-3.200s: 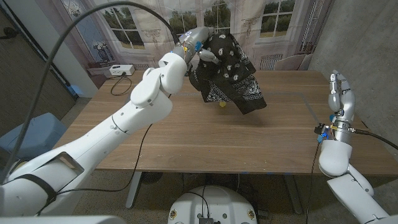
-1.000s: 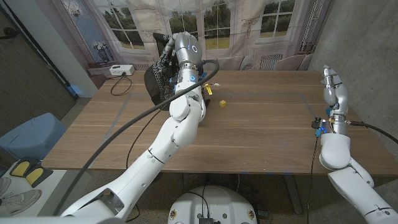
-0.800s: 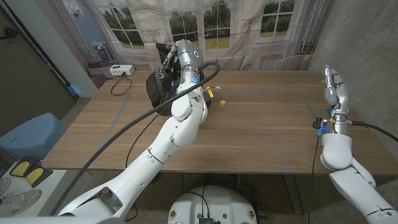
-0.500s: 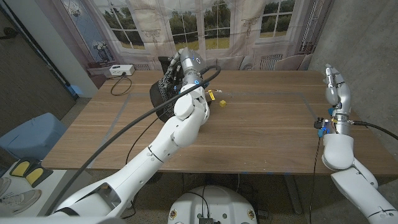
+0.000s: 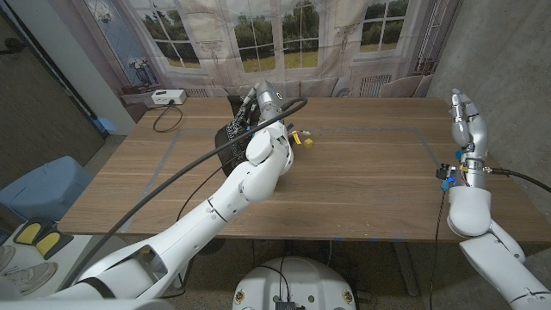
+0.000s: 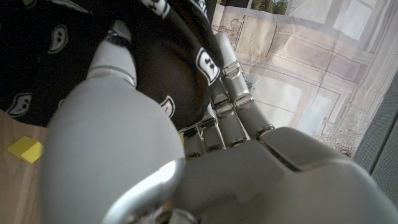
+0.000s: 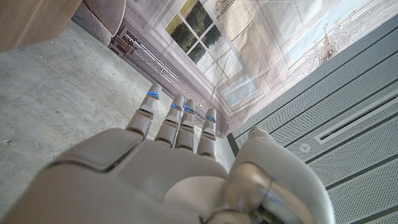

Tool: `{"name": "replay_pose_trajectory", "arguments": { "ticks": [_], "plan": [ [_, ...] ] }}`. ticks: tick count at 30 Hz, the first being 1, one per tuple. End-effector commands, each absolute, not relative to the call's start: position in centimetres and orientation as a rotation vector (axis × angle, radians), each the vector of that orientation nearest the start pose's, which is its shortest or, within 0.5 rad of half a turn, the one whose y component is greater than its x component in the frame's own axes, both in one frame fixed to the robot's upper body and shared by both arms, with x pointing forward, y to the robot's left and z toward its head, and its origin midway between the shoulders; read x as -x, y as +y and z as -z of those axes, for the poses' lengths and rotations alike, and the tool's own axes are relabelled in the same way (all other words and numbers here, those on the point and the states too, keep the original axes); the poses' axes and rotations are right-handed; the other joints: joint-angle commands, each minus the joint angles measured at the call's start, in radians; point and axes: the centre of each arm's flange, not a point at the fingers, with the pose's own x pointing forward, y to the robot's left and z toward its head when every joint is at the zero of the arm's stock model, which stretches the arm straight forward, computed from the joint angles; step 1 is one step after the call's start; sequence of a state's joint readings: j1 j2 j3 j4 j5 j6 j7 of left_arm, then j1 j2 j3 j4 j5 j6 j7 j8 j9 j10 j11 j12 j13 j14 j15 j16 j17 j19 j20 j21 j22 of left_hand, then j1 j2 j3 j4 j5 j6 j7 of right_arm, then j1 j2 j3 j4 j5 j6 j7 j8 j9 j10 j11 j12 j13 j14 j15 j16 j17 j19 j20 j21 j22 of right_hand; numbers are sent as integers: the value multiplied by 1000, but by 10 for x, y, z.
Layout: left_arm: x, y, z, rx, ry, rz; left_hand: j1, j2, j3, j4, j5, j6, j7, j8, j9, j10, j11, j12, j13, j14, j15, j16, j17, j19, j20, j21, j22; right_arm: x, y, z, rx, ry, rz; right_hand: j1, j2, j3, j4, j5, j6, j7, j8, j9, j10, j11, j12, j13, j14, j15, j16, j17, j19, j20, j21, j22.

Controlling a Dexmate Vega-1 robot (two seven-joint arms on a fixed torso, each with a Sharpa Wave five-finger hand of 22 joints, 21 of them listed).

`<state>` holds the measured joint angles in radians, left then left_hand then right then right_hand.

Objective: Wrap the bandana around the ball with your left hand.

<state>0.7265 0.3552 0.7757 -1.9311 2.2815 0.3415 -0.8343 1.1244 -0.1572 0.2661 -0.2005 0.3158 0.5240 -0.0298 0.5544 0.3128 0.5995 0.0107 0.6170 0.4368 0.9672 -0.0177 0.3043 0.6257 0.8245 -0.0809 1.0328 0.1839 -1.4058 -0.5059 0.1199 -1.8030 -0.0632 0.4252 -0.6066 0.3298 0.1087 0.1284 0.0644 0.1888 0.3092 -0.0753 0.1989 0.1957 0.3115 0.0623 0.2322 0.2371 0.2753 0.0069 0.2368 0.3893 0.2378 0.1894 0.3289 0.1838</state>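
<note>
My left hand [image 5: 256, 96] grips the black bandana [image 5: 226, 134] with white paisley print, bunched up and hanging low over the far left-middle of the table [image 5: 362, 181]. In the left wrist view the fingers [image 6: 230, 93] curl into the cloth [image 6: 68, 56], which drapes over the hand [image 6: 155, 155]. A small yellow block [image 5: 306, 142] [image 6: 23, 149] lies just right of the hand. I cannot make out the ball for sure; the arm and the cloth may cover it. My right hand [image 5: 465, 116] [image 7: 180, 168] is raised at the table's right edge, fingers apart, holding nothing.
A white device [image 5: 161, 96] with a cable sits at the table's far left corner. A thick black cable [image 5: 172, 185] runs along my left arm. A blue seat [image 5: 43, 185] stands left of the table. A curtain with printed windows hangs behind.
My left hand has carried the bandana from high over the middle to the left and down toward the table; the cloth is now bunched. The right hand has barely moved.
</note>
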Motion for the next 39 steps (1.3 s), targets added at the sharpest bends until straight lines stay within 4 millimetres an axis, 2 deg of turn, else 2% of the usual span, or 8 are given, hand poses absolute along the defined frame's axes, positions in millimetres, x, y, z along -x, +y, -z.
{"name": "replay_pose_trajectory", "arguments": {
  "ticks": [1, 5, 10, 23, 32, 35, 39],
  "plan": [
    [-524, 51, -65, -2262, -299, -651, 141, 157, 51, 41, 0, 546, -4, 4, 60, 230, -216, -5, 70, 178, -223, -5, 2, -25, -111, 15, 3, -461, -408, 45, 347, -992, 566, -5, 3, 0, -3, 1, 4, -2, 5, 1, 13, 8, 0, 2, 13, 1, 8, 0, 12, -1, 1, 3],
    [-529, 49, -59, -2239, -311, -607, 141, 156, 52, 41, -1, 546, -1, 4, 63, 232, -216, -9, 74, 179, -223, -8, 4, -28, -111, 21, 2, -460, -408, 44, 362, -999, 578, -7, 3, 0, -3, 1, 5, -2, 5, 1, 16, 1, 0, 2, 17, -2, 9, -1, 14, -1, 0, 3],
    [-536, 51, -53, -2164, -350, -531, 141, 155, 53, 41, -2, 545, 1, 1, 61, 232, -216, -14, 77, 181, -223, -12, 5, -31, -110, 26, 2, -459, -407, 42, 367, -1009, 587, -10, 3, 0, -2, 2, 9, -3, 6, 1, 19, 4, 1, 3, 22, -8, 11, -1, 18, -2, 0, 3],
    [-556, 62, -42, -1842, -420, -268, 147, 155, 56, 40, -4, 546, 9, -2, 67, 235, -215, -29, 91, 186, -224, -39, -16, -40, -107, 44, -1, -459, -406, 39, 394, -1020, 609, -15, 5, 0, -1, 3, 13, -4, 8, 1, 25, 3, 2, 4, 31, -8, 14, -2, 27, -4, 1, 4],
    [-568, 82, -43, -1577, -412, -44, 153, 158, 57, 40, -3, 538, 19, -2, 82, 235, -214, -42, 105, 200, -224, -60, -41, -45, -102, 60, -4, -459, -405, 37, 400, -1030, 625, -17, 6, 1, -1, 4, 14, -5, 8, 1, 31, 5, 4, 4, 38, -10, 16, -3, 34, -6, 1, 4],
    [-573, 92, -44, -1451, -408, 56, 155, 159, 58, 40, -3, 536, 26, -4, 84, 236, -214, -47, 111, 207, -224, -68, -54, -41, -100, 69, -3, -461, -404, 36, 400, -1032, 626, -18, 6, 2, 0, 4, 16, -5, 8, 1, 31, -4, 3, 5, 40, -11, 16, -4, 36, -6, 1, 4],
    [-579, 106, -44, -1302, -397, 161, 161, 160, 60, 39, -1, 531, 33, -6, 93, 231, -208, -53, 125, 218, -224, -77, -73, -42, -97, 79, -5, -463, -403, 34, 405, -1031, 627, -20, 9, 3, 0, 5, 16, -4, 8, 1, 33, 1, 4, 5, 40, -12, 16, -4, 37, -7, 0, 4]
  ]
}}
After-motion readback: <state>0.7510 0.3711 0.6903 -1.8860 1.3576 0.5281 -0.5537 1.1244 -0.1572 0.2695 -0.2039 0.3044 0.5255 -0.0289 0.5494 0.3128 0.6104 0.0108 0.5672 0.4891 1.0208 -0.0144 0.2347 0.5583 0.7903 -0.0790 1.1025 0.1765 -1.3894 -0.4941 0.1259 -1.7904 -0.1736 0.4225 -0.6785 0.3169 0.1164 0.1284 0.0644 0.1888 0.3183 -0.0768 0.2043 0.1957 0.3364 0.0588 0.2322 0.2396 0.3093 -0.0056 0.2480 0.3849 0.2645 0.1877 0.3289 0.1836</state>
